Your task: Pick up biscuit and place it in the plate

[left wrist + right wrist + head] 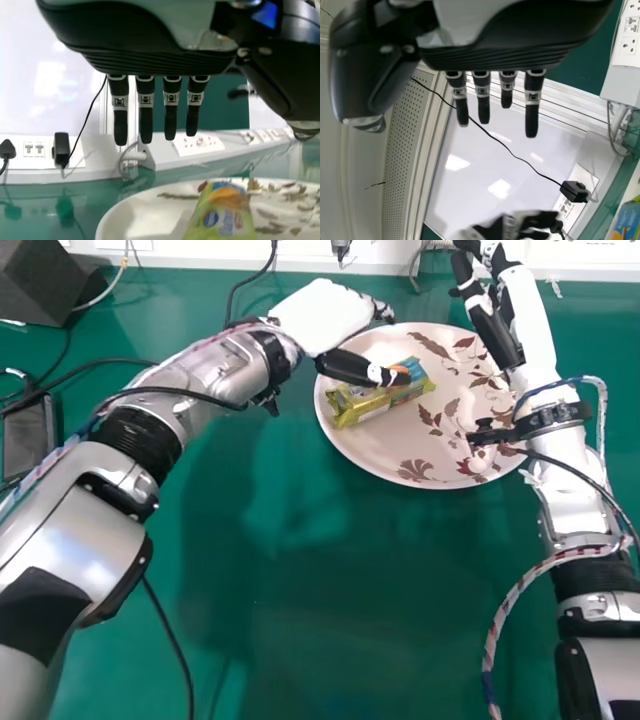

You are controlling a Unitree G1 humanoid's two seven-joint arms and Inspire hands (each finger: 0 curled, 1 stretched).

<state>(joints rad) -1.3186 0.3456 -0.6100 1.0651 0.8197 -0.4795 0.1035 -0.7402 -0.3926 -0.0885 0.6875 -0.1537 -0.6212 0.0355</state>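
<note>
Below white sockets (pixel 197 143), green tabletop (pixel 300 640).

Table (pixel 300 590): green, faintly reflective
Plate (pixel 348 443): round, pale, leaf-patterned, right of centre
Box (pixel 42 278): dark, far left
Device (pixel 27 440): flat, left edge (rather phone-like)
Cable (pixel 62 377): black, near the device

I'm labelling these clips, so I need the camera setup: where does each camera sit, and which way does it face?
Head view: on the head, looking forward and down at the table, plate and biscuit; both arms show, with left hand and right hand.
Left wrist view: at the left wrist, looking past the left hand to the biscuit, plate and wall sockets.
Right wrist view: at the right wrist, looking past the right hand to the wall; the left hand shows blurred.
Shared: all three show biscuit and plate.
</note>
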